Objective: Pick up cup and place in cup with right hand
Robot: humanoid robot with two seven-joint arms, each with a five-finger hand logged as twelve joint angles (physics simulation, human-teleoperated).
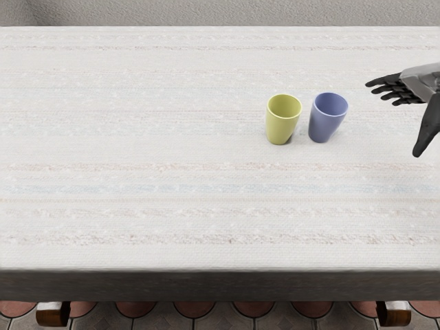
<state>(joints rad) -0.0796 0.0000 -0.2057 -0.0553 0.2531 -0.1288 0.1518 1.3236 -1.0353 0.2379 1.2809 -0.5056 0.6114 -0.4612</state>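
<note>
Item: our black-and-grey, jointed right hand (418, 86), fingers spread, grasping nothing. Item: smooth blue-violet tapered cup (324, 128), upright, leftward of our hand and the nearer cup; we judge it the likelier first reach. Item: smooth yellow-green tapered cup (280, 130), upright, just beside it, farther left. Both stand on our pale striped worktop (151, 144).

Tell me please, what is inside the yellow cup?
Inside the yellow cup, only its inner wall shows, with no object against it. The near side covers the bottom, so I cannot tell whether something low lies there.
</note>
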